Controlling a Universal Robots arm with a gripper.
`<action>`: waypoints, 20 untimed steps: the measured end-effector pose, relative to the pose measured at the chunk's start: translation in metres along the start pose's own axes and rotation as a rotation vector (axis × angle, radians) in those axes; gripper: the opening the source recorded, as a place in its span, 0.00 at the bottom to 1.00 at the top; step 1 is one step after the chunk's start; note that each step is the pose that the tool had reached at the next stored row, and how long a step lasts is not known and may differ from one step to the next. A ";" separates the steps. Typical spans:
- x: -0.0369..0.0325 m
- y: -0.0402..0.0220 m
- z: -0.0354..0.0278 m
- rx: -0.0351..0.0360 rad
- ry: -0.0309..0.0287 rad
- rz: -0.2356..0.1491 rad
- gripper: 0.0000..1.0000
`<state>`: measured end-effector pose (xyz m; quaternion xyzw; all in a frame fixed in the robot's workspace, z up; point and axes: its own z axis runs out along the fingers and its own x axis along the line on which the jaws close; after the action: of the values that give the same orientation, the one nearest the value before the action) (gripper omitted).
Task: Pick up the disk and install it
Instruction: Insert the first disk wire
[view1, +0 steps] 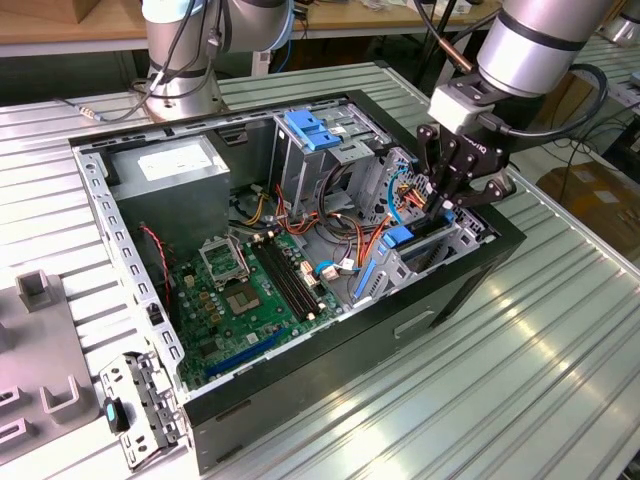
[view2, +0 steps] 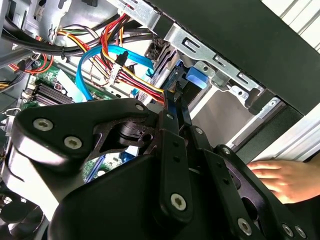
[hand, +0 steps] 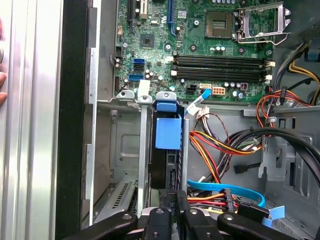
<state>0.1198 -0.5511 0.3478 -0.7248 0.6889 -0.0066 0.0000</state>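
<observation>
Disk (hand: 167, 150): flat dark slab, glossy blue plastic carrier, upright in grey metal bay; black claw (hand: 176, 200) pinching its edge.

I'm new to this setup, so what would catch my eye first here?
The open computer case on the ribbed table, its green motherboard exposed. Next, the black gripper reaching into the drive bay at the exterior view's right, shut on the blue-framed disk standing in its slot.

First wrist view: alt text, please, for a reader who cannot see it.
The gripper is shut on the disk, which stands on edge in a metal bay of an open computer case. The motherboard and bundled cables lie beyond.
</observation>
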 end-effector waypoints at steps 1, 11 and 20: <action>0.0000 0.0000 0.0003 -0.0003 -0.0002 0.000 0.16; -0.0001 -0.0006 -0.0006 -0.0061 -0.0008 0.000 0.16; -0.0009 -0.0013 0.0008 -0.0171 -0.0011 0.002 0.16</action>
<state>0.1211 -0.5501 0.3470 -0.7240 0.6898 -0.0003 -0.0058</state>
